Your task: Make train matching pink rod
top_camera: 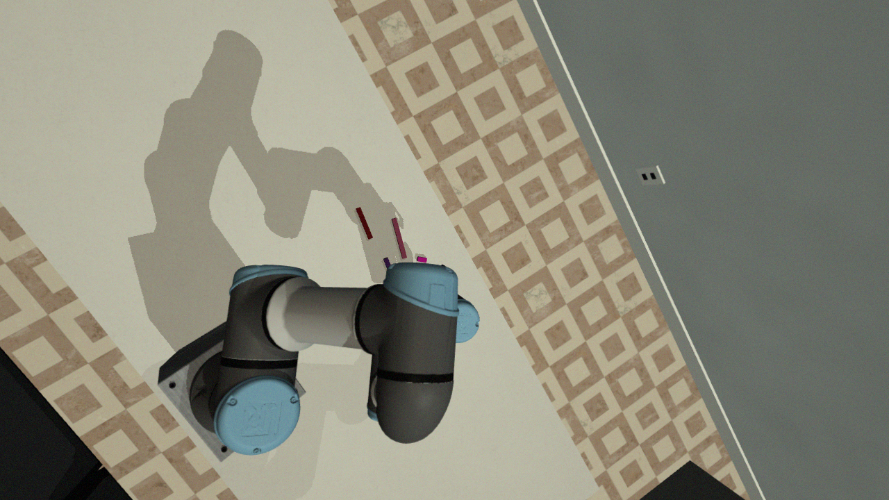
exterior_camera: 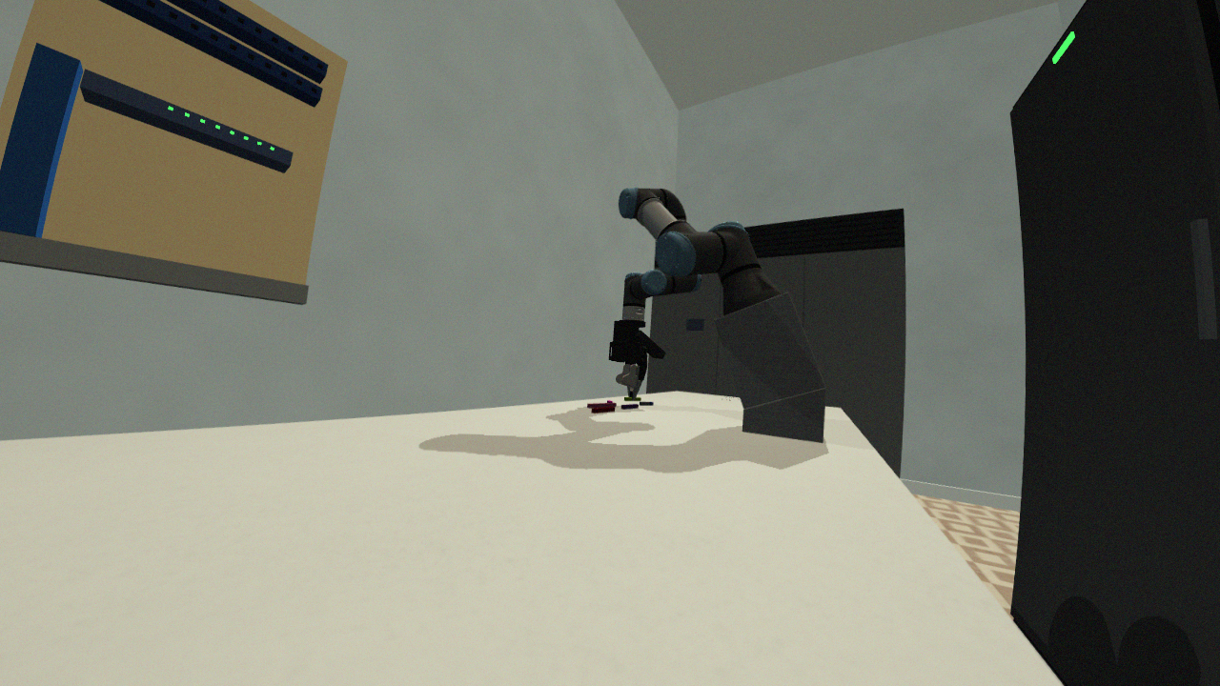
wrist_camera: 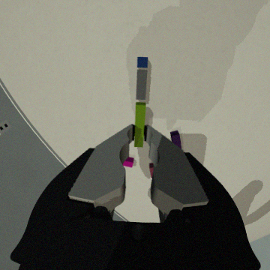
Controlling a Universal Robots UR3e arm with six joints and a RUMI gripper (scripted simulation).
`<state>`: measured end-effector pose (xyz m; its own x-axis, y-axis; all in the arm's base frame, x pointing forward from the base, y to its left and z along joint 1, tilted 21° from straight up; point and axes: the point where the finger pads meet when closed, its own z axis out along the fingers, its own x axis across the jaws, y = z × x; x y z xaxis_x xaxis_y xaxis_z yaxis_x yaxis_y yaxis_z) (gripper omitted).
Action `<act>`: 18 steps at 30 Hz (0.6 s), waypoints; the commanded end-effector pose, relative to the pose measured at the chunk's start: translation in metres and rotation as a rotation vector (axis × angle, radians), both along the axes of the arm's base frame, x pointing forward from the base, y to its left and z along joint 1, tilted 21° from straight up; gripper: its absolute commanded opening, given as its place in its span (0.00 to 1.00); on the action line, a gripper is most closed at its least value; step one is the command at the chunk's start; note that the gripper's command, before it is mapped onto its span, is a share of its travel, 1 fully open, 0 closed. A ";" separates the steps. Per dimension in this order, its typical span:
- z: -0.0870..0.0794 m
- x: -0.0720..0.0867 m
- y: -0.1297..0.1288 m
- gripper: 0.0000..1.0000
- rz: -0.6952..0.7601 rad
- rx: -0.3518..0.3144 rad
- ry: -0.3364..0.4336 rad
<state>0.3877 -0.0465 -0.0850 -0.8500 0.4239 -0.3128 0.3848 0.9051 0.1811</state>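
On the pale table (exterior_camera: 357, 546), my UR3e arm (top_camera: 323, 307) is folding over a small cluster of rods near the edge by the tiled floor (top_camera: 546, 205). My gripper (wrist_camera: 139, 126) is reaching down among them, and my fingers are pinching the lime rod (wrist_camera: 139, 119) by its near end, so that most of its length is sticking out ahead of the fingertips. The lime rod is pointing straight along the line of the grey rod (wrist_camera: 142, 83) and the blue rod (wrist_camera: 142, 62), which are lying end to end on the table beyond it; its far end is appearing to sit just short of the grey rod's near end (whether the two are touching, I cannot tell from here).

I am judging the lime rod to be light, stiff and smooth-sided, a thing that could swivel in a pinch taken so near one end; a hold closer to its middle would be steadier.

Lime, grey and blue together are matching the pink rod (top_camera: 398, 237) in length, so this looks like the last piece of the train. The red rod (top_camera: 363, 222) is lying beside the pink one, well away from the line. The purple rod (wrist_camera: 175, 139) and the short magenta rod (wrist_camera: 128, 162) are lying close under my fingers, on either side.
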 end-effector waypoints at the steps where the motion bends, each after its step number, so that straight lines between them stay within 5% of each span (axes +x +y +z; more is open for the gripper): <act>1: 0.001 0.001 -0.001 0.00 0.000 -0.002 -0.001; 18: -0.001 0.002 -0.001 0.00 -0.001 -0.003 -0.002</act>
